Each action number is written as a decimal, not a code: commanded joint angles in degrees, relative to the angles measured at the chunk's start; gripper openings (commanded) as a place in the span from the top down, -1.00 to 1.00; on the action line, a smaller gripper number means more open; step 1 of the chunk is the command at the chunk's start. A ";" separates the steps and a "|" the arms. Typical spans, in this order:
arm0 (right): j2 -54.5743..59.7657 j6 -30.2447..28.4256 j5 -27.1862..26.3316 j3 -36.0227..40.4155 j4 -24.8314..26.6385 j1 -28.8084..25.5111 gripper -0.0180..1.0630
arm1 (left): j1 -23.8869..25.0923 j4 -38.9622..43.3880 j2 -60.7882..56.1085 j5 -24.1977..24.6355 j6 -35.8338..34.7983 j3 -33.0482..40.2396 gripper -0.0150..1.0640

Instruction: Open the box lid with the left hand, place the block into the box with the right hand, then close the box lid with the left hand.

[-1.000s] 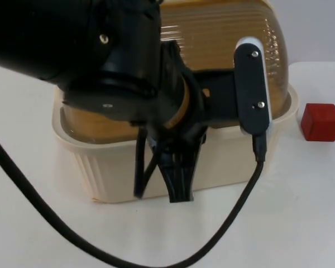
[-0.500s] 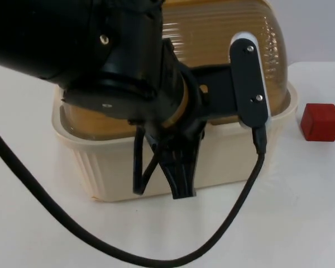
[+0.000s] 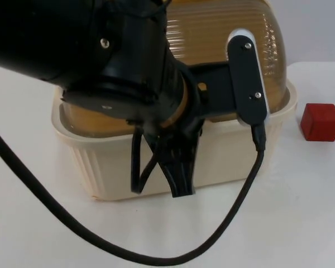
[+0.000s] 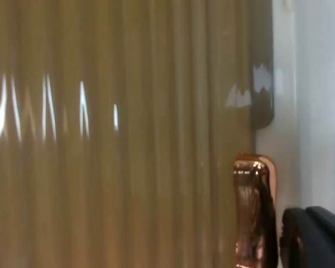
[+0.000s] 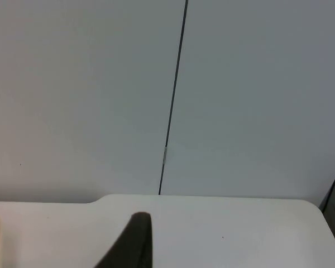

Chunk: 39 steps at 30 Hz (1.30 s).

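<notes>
Left gripper (image 3: pixel 176 181): low at the box's near wall, fingers pointing down; they are closed.
Box (image 3: pixel 229 153): cream, mid-table, behind the left arm.
Lid (image 3: pixel 223 33): ribbed amber dome resting on the box; close before the left wrist camera (image 4: pixel 111 139).
Block (image 3: pixel 321 121): red, on the table right of the box, apart from it.
Right gripper (image 5: pixel 135 243): waits over the table's far edge, facing the wall (image 5: pixel 251 95); finger state cannot be told.

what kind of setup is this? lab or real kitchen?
Likely a lab test bench, not a kitchen: a bare white table ending at a grey partition wall, with just a cream box under an amber ribbed lid and a red block as props.
</notes>
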 commanded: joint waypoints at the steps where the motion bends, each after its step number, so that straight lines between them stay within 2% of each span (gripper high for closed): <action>1: -0.18 -0.30 -0.15 -0.17 -0.22 0.11 -0.89 | 0.59 2.04 -0.82 5.89 -0.31 -0.01 0.98; 33: -0.18 -0.15 -0.15 -0.17 -0.11 0.11 -0.89 | 0.59 4.62 -4.88 7.72 -1.57 -2.16 0.98; 39: -0.18 -0.15 -0.15 -0.17 -0.11 0.11 -0.89 | 0.47 2.13 -6.88 7.80 -1.47 -3.52 0.98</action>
